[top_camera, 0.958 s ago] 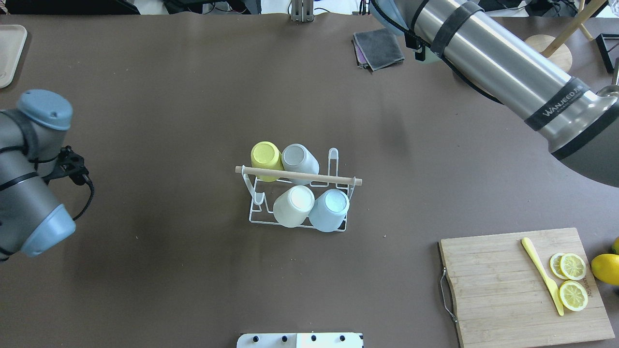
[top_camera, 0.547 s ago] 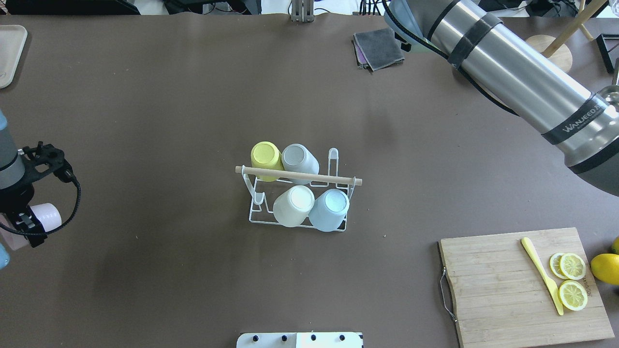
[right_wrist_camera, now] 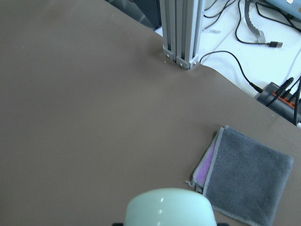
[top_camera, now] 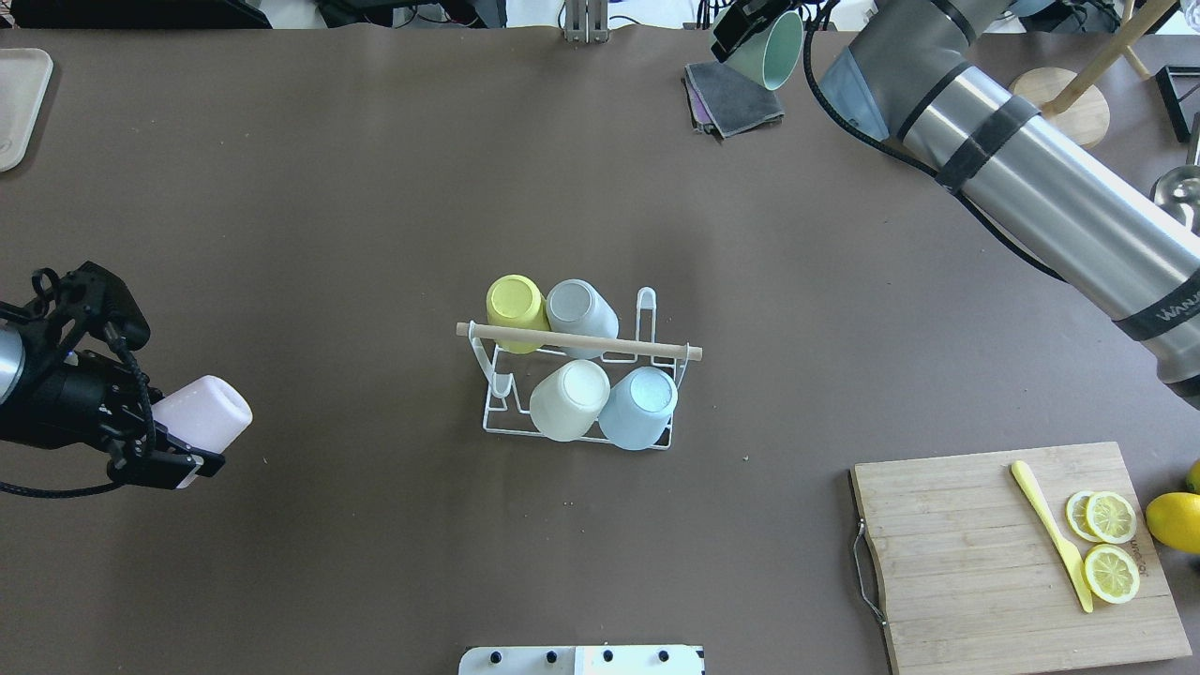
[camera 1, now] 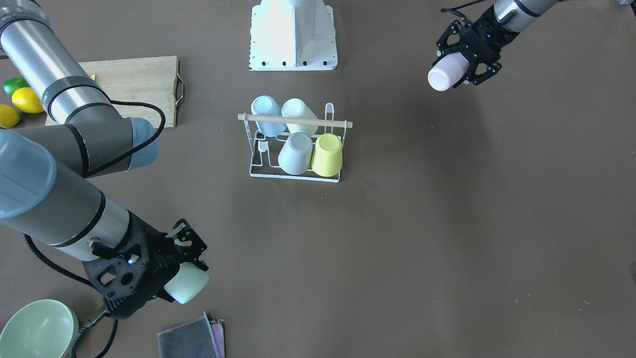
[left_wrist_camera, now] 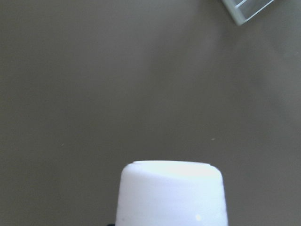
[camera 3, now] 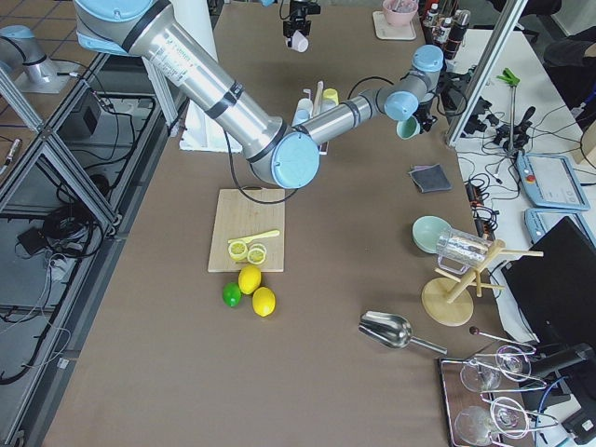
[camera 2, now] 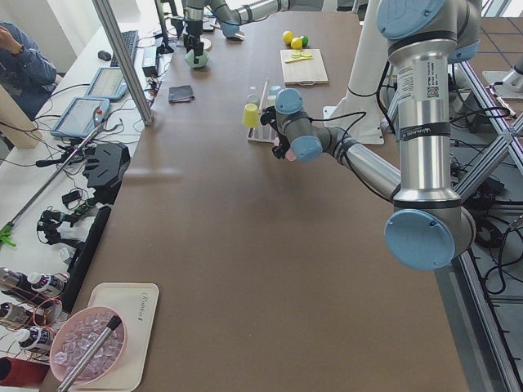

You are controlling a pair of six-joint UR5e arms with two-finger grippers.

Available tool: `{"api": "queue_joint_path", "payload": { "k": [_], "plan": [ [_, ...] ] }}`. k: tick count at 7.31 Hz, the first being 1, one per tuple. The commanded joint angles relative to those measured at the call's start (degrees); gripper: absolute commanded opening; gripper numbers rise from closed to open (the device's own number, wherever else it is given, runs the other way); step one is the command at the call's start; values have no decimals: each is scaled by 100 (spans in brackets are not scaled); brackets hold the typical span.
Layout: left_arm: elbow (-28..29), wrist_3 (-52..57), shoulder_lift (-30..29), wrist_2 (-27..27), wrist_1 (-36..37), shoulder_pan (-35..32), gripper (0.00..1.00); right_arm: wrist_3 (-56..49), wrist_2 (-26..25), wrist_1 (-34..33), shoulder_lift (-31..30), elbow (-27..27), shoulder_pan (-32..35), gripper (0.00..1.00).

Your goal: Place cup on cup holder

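Note:
The cup holder (top_camera: 647, 323) is a white wire rack with a wooden rod across its top, at the table's middle; it also shows in the front view (camera 1: 328, 117). Several cups sit upside down on its prongs: yellow (top_camera: 516, 305), grey (top_camera: 577, 309), white (top_camera: 570, 398) and light blue (top_camera: 639, 405). My left gripper (top_camera: 178, 433) is shut on a pink cup (top_camera: 211, 412) held sideways above the table, far left of the rack; the cup fills the bottom of the left wrist view (left_wrist_camera: 171, 193). My right gripper (camera 1: 185, 271) is shut on a mint green cup (camera 1: 191, 286) at the far edge.
A grey cloth (top_camera: 736, 94) lies under the right gripper. A wooden cutting board (top_camera: 975, 562) with lemon slices and a yellow knife sits front right, lemons (top_camera: 1174, 520) beside it. A green bowl (camera 1: 35, 328) stands near the right arm. A tray (top_camera: 14, 103) lies far left.
My left arm swung in from the left edge, carrying the pink cup into view and to the right. My right arm shifted, and the green cup now shows at the table's far edge.

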Motion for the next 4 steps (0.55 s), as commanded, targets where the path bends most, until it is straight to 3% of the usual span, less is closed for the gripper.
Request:
{"api": "queue_joint_path", "payload": {
  "k": [1, 3, 4],
  "plan": [
    [217, -218, -31, 864, -1793, 106, 0, 1388, -34, 1957, -533, 120, -116, 0],
    [638, -332, -372, 2558, -3394, 762, 0, 2119, -453, 3017, -887, 207, -536, 0],
    [805, -681, -583, 3193, -3793, 1193, 0, 2540, -1004, 3212, -957, 547, -843, 0]
  ]
}}
